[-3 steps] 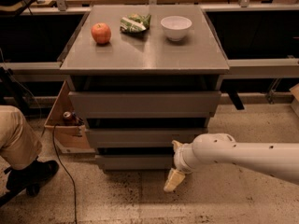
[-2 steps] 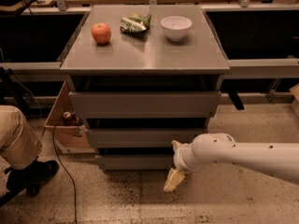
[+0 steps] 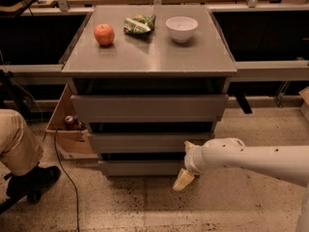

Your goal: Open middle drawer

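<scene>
Only the arm has moved, slightly: the cream two-finger gripper [image 3: 186,162] is still held, jaws apart, by the wide grey middle drawer [image 3: 145,142] (second of three fronts). Above: one red apple [image 3: 104,34], one white bowl [image 3: 181,28].

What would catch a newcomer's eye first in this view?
The white arm across the lower right stands out first, with its gripper low by the right end of the middle drawer. Next come the red apple, green bag and white bowl, in a row on the grey cabinet top. A person's tan trouser leg shows at the left edge.
</scene>
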